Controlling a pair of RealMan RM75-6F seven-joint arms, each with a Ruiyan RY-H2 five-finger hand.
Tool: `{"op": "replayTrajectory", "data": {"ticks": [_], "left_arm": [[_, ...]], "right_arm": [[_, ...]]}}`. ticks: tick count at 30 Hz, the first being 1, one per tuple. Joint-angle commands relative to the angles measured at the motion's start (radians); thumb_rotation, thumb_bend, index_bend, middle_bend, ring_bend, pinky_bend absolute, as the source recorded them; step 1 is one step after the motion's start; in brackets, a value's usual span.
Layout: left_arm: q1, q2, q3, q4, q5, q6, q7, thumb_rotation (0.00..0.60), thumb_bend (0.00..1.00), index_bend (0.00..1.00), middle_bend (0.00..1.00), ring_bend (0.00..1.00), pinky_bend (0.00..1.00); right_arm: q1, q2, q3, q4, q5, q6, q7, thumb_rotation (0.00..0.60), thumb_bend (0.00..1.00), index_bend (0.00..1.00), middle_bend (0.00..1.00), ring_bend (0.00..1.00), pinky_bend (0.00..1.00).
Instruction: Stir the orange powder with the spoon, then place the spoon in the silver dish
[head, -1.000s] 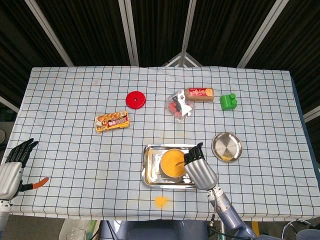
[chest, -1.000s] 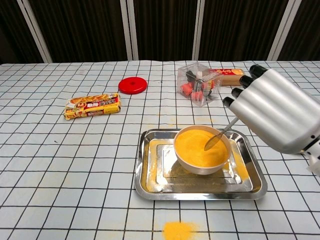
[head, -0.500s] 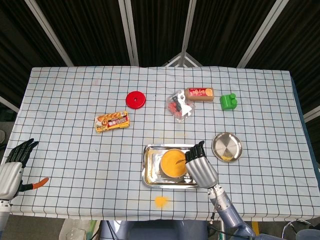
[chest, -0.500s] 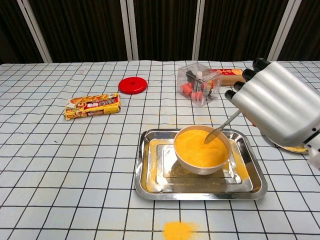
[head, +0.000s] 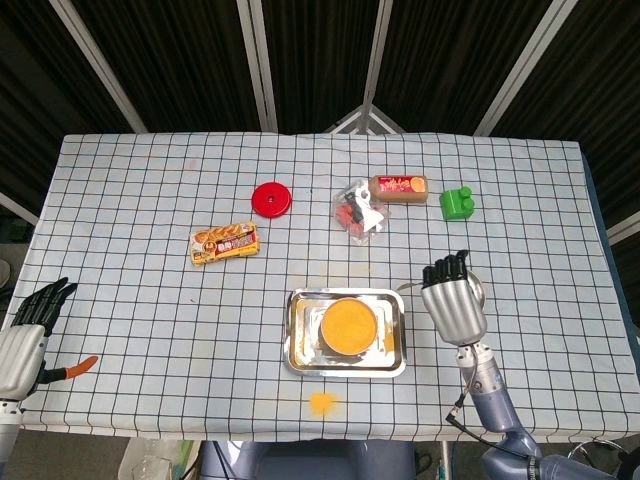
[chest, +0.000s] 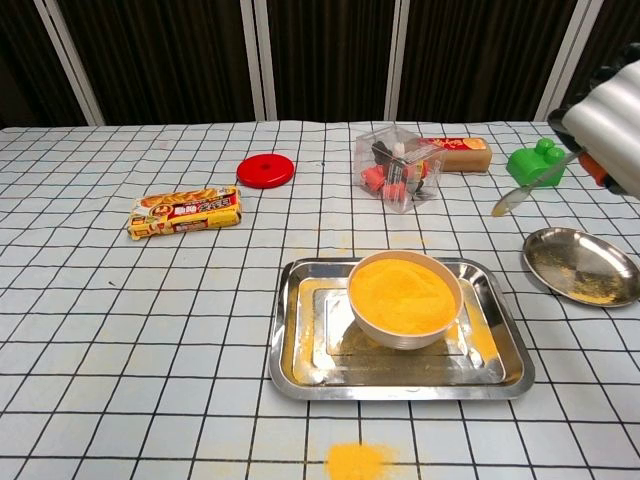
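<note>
- The right hand (chest: 612, 115) grips the spoon (chest: 528, 186) by its handle and carries it in the air, bowl end tilted down toward the left; I judge this keeps any clinging powder from falling off before it reaches the dish.
- In the chest view the spoon hangs above the table between the tray and the silver dish (chest: 583, 266), clear of both; the head view shows the same hand (head: 453, 305) covering most of the dish, so the drop-off looks close.
- The silver dish sits just right of the tray, within easy reach of the right arm, and already has a dusting of orange powder on its floor.
- The bowl (chest: 404, 299) of orange powder (chest: 401, 293) stands inside the steel tray (chest: 300, 358), probably so spills are caught; some orange does lie on the tray floor.
- 1 patch of spilled powder (chest: 357, 462) lies on the cloth in front of the tray.
- The left hand (head: 26, 335) rests at the table's left edge, fingers apart and holding nothing, well apart from the work; the orange piece (head: 72, 367) there is its own thumb tip.
- Counts: 1 spoon, 1 bowl, 1 tray, 1 silver dish.
- Bystanders at the far side: 1 red lid (chest: 265, 171), 1 yellow snack packet (chest: 185, 211), 1 clear box of small items (chest: 397, 166), 1 brown packet (chest: 455, 153), 1 green block (chest: 537, 162).
- By my reading, stirring is done and only the placing remains.
</note>
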Motion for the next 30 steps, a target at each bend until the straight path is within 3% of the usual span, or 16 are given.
{"op": "replayTrajectory", "data": {"ticks": [1, 9, 22, 25, 30], "left_arm": [[0.0, 0.0, 0.0, -0.001, -0.001, 0.0, 0.001, 0.6, 0.0, 0.0, 0.0, 0.0, 0.0], [0.0, -0.001, 0.001, -0.003, -0.004, -0.004, 0.008, 0.6, 0.0, 0.0, 0.0, 0.0, 0.0], [0.0, -0.002, -0.001, -0.001, -0.005, -0.002, 0.007, 0.6, 0.0, 0.0, 0.0, 0.0, 0.0], [0.0, -0.003, -0.001, 0.0, -0.007, -0.003, 0.008, 0.6, 0.0, 0.0, 0.0, 0.0, 0.0], [0.0, -0.004, -0.001, 0.0, -0.004, 0.0, 0.009, 0.6, 0.0, 0.0, 0.0, 0.0, 0.0]], "right_arm": [[-0.027, -0.009, -0.008, 0.09, 0.056, -0.011, 0.062, 0.6, 0.51, 0.6, 0.57, 0.44, 0.35], [-0.043, -0.075, -0.043, 0.269, 0.102, -0.03, 0.167, 0.6, 0.51, 0.6, 0.57, 0.44, 0.35], [-0.039, -0.151, -0.047, 0.397, 0.15, -0.041, 0.214, 0.6, 0.51, 0.6, 0.57, 0.44, 0.35], [-0.039, -0.153, -0.046, 0.406, 0.157, -0.037, 0.204, 0.6, 0.51, 0.53, 0.55, 0.4, 0.35], [-0.049, -0.154, -0.03, 0.392, 0.203, -0.045, 0.152, 0.6, 0.51, 0.28, 0.4, 0.25, 0.24]]}}
